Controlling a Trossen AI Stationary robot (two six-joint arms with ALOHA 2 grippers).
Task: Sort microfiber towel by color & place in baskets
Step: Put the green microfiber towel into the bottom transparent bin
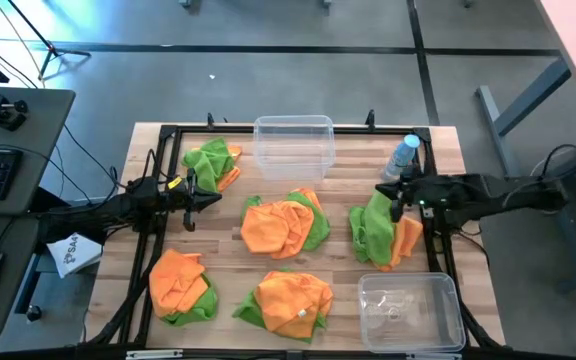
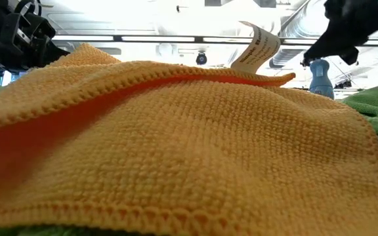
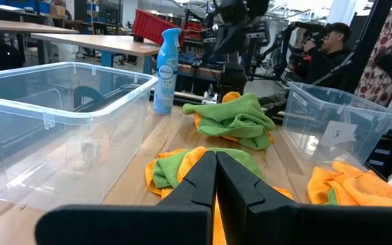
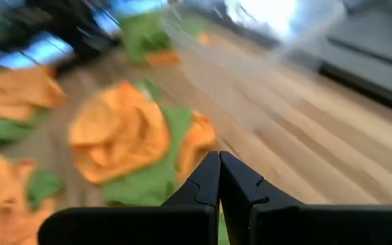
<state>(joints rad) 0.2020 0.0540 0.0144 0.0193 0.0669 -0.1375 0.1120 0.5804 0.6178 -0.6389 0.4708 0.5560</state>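
Note:
Several heaps of orange and green microfiber towels lie on the wooden table: at the far left, in the middle, at the right, at the near left and in the near middle. One clear basket stands at the far middle and another at the near right. My left gripper is shut and level, between the far-left and middle heaps, with nothing in it. My right gripper is shut, raised over the right heap and slanting down.
A light-blue spray bottle with a blue cap stands at the far right beside the right arm. A black frame runs around the table's edges. In the low view an orange towel fills the foreground. A person sits beyond the table.

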